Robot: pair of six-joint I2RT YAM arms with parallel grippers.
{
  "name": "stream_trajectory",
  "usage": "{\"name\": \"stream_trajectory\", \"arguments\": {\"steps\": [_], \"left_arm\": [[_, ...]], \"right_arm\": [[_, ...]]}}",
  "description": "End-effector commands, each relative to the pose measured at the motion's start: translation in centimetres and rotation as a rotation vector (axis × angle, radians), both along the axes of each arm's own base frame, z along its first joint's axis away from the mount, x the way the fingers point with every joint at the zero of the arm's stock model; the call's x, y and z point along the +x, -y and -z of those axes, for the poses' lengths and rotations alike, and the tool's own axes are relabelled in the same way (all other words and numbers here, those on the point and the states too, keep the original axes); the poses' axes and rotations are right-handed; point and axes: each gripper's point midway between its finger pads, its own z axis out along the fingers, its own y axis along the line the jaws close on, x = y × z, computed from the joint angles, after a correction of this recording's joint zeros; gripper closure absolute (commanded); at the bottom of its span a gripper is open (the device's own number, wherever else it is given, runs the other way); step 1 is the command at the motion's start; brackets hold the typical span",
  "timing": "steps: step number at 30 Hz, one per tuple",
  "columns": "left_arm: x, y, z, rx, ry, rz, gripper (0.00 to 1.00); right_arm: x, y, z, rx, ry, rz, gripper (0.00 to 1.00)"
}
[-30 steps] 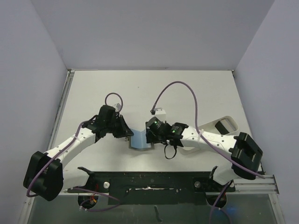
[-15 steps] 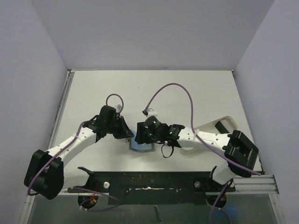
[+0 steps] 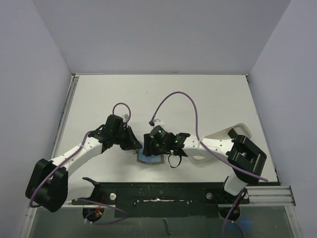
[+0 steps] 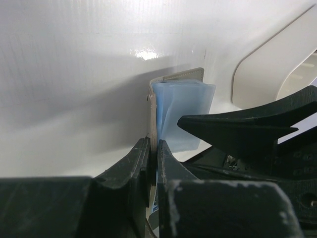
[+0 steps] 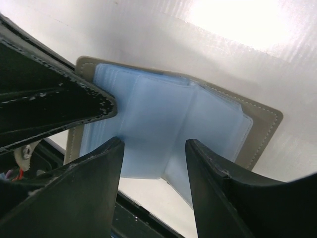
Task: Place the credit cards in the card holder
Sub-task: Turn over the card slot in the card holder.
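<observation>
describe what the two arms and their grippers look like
Both arms are white links with bulky black joint housings: left arm, right arm. A purple cable loops along each. The left gripper and right gripper have black, tapered, scuffed fingers. Small green lights glow at the right wrist.
</observation>
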Motion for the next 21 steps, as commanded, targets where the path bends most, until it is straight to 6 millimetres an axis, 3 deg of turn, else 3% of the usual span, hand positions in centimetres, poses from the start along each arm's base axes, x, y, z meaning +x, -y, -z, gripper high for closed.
{"name": "stream_trajectory", "arguments": {"steps": [1, 16, 21], "left_arm": [[0.8, 1.5, -2.7, -0.1, 0.079, 0.03, 1.0], [-0.2, 3.4, -4.8, -0.314, 0.073, 0.052, 1.0], [0.6, 1.8, -3.6, -0.207, 0.091, -0.015, 1.0]], "right_arm": [[0.6, 1.3, 0.7, -0.064, 0.021, 0.047, 0.47], [1.1, 5.5, 2.3, -0.178, 0.028, 0.133, 0.48], [1.1, 5.6, 1.9, -0.172, 0.032, 0.123, 0.48]]}}
